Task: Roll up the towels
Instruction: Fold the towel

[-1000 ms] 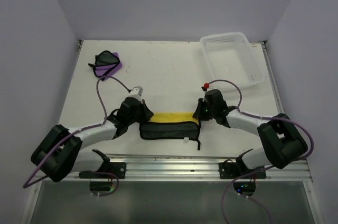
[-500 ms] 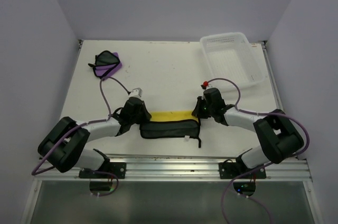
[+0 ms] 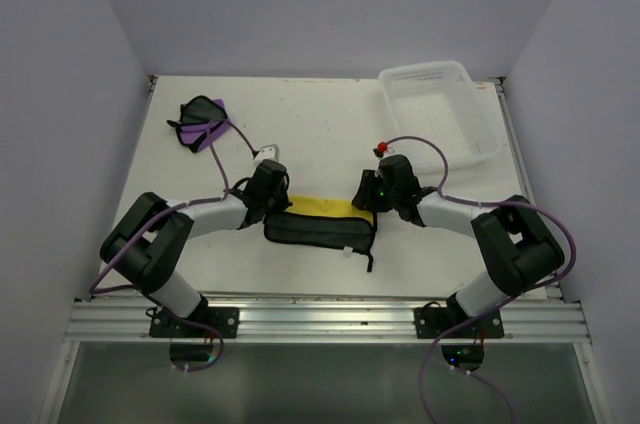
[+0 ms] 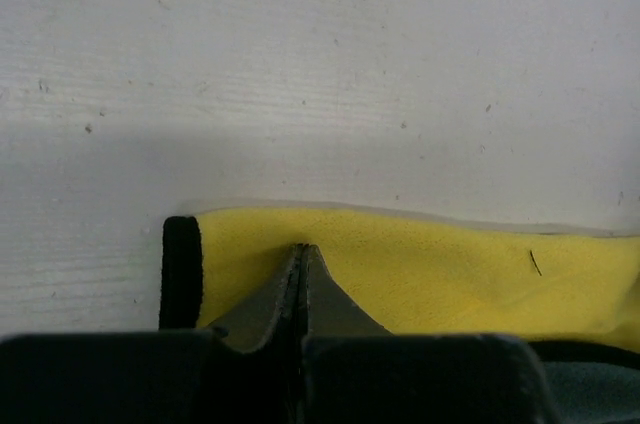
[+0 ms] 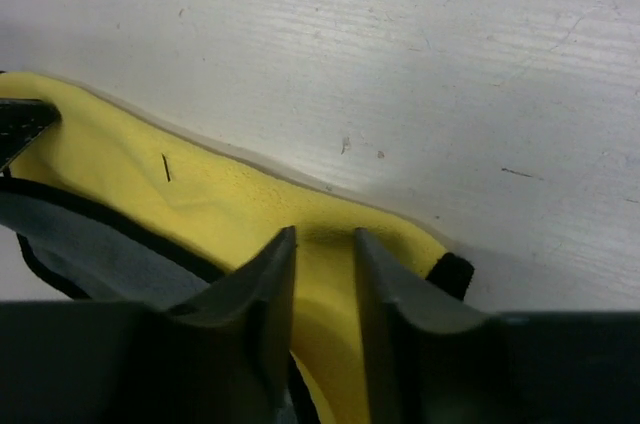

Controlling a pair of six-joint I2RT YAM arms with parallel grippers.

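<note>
The yellow towel [image 3: 322,206] lies lengthwise between my two grippers, its dark grey underside with black edging [image 3: 315,231] folded over the near part. My left gripper [image 3: 281,203] is shut at the towel's left end, its tips [image 4: 302,249] pressed together on the yellow cloth [image 4: 450,264] beside the black edging [image 4: 180,269]. My right gripper [image 3: 366,201] is at the right end, jaws [image 5: 325,239] slightly apart with a ridge of yellow cloth [image 5: 200,194] between them. The purple towel [image 3: 205,121] lies crumpled at the far left, away from both grippers.
A white perforated basket [image 3: 424,70] stands at the far right corner of the table. A black loop or strap [image 3: 368,261] trails from the yellow towel's near right end. Cables arc over both wrists.
Both grippers moved away from the bases, carrying the towel's fold farther across the table. The right gripper's jaws have parted; the left stays shut.
</note>
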